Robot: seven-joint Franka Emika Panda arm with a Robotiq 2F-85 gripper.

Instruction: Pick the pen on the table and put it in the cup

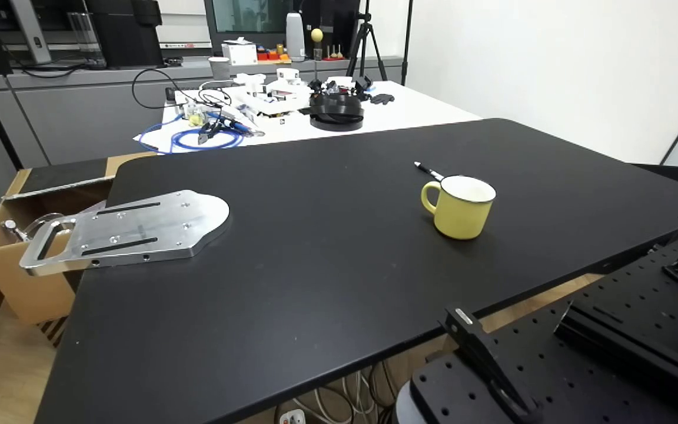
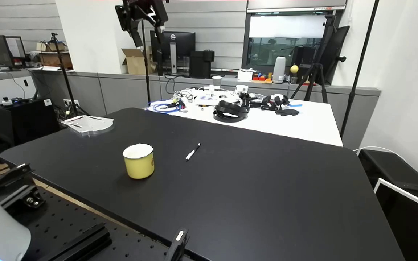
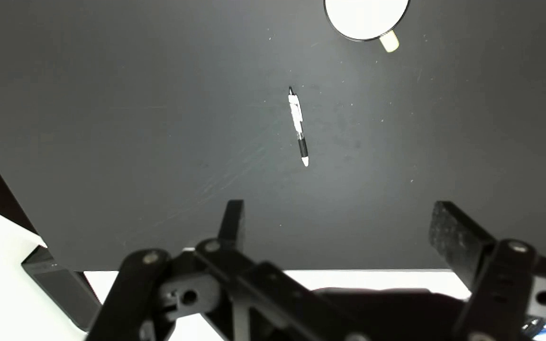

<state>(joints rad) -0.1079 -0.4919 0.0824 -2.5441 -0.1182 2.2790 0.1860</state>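
Lying on the black surface (image 2: 267,203), to the right of the cup (image 2: 139,164) and a little farther off, the pen (image 2: 193,152) is seen in an exterior view, set at a slant and apart from the cup. The cup is stood upright, yellow outside and pale within, with a dark line run around its rim. In an exterior view its handle (image 1: 424,198) is turned to the left, and one end of the pen is hidden behind the cup. The tool (image 3: 338,220) is held well above the black surface, its two fingers (image 3: 455,237) spread wide apart. From the wrist, the pen (pale barrel, dark grip, pale tip) is shown past them, while the cup is partly cut off. On the left of the black surface, a metal plate (image 1: 139,227) is laid with one end jutting over the edge, and a cardboard box (image 1: 27,282) is placed below. On the far side, a white surface (image 1: 427,109) is loaded with clutter (image 1: 280,100).
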